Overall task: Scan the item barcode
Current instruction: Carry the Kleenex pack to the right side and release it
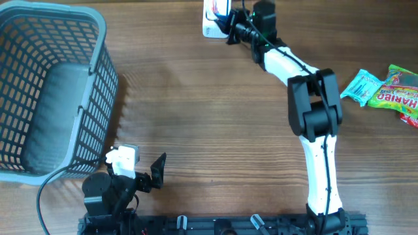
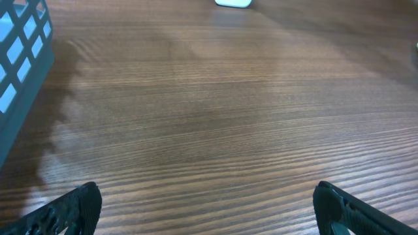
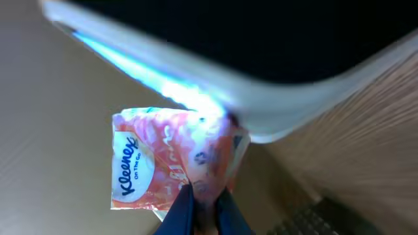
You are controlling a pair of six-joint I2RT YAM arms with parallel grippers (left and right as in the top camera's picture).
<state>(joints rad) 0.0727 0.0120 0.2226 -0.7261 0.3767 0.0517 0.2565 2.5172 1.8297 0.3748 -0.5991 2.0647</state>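
Kleenex pack [image 3: 171,163], pink-orange with a white oval logo, is pinched in your right gripper [image 3: 204,214]. The fingers are clenched tight on the lower edge of the wrapper, and the pack rises from them at a slight tilt. You cannot make out a barcode on the face turned to the wrist camera.

Just above the pack is the scanner [image 3: 294,111], a white-rimmed body with a dark face and a bright bluish-white glow along its edge. The pack's upper corner sits right at that glowing edge, but the wrist view does not let you tell whether the two touch. From overhead, your right arm reaches across to the far edge of the table [image 2: 209,117], where pack and scanner sit together.

Your left gripper [image 2: 206,219] is well apart from all this, at the near left edge. It is released, its jaws spread wide with only bare wood grain showing between the fingers.

Beside that arm, on the far left, stands a grey-blue slatted basket [image 1: 101,85]. At the right edge lie a Haribo bag [image 1: 397,96] and a teal packet [image 1: 359,85], touching each other.
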